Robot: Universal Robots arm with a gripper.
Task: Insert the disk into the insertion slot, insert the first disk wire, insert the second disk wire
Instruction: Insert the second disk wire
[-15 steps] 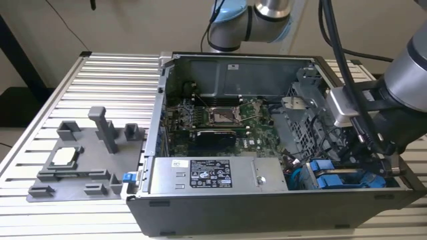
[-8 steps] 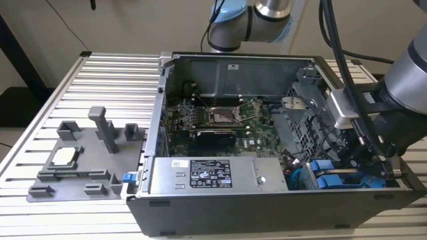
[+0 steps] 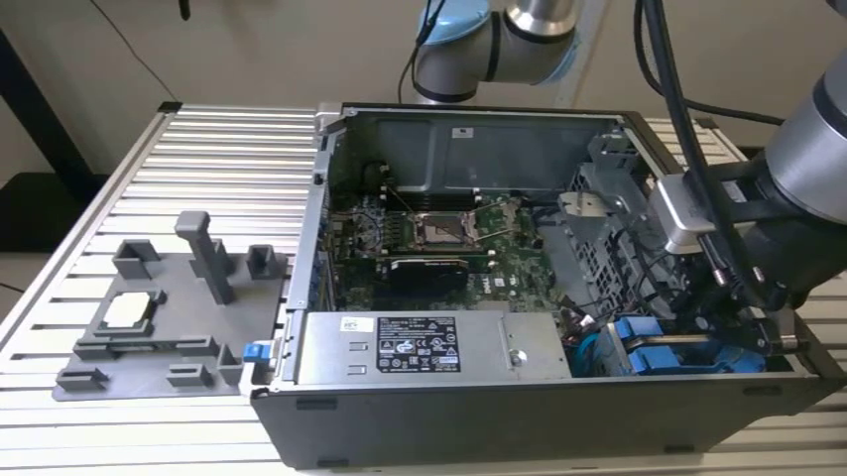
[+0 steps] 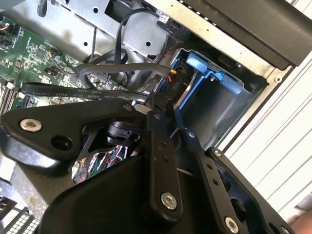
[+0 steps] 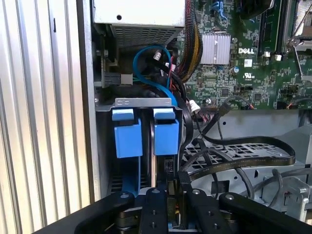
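Note:
Two blue-handled carriers stand side by side in the grey drive cage, the insertion slot point(image 5: 141, 101), at the case's corner. I cannot tell for certain which one holds the disk. My gripper point(image 5: 170, 190) hangs in line with the carrier point(image 5: 165, 135) nearer the motherboard; the other carrier point(image 5: 127, 137) is beside the case wall. In the second wrist view the gripper point(image 4: 165, 111) is shut on the black connector end of a flat black disk wire point(image 4: 83, 90), just over a blue carrier point(image 4: 210, 73). The wire point(image 5: 243, 158) loops away over the metal floor.
The open computer case point(image 3: 530, 416) lies on a slatted table point(image 3: 225, 149). The power supply point(image 3: 423, 347), motherboard point(image 3: 437, 233) and cable bundles point(image 5: 187, 44) crowd the bay. A blue cable point(image 5: 146, 53) arches beside the carriers. A grey fixture point(image 3: 159, 307) sits at the exterior view's left.

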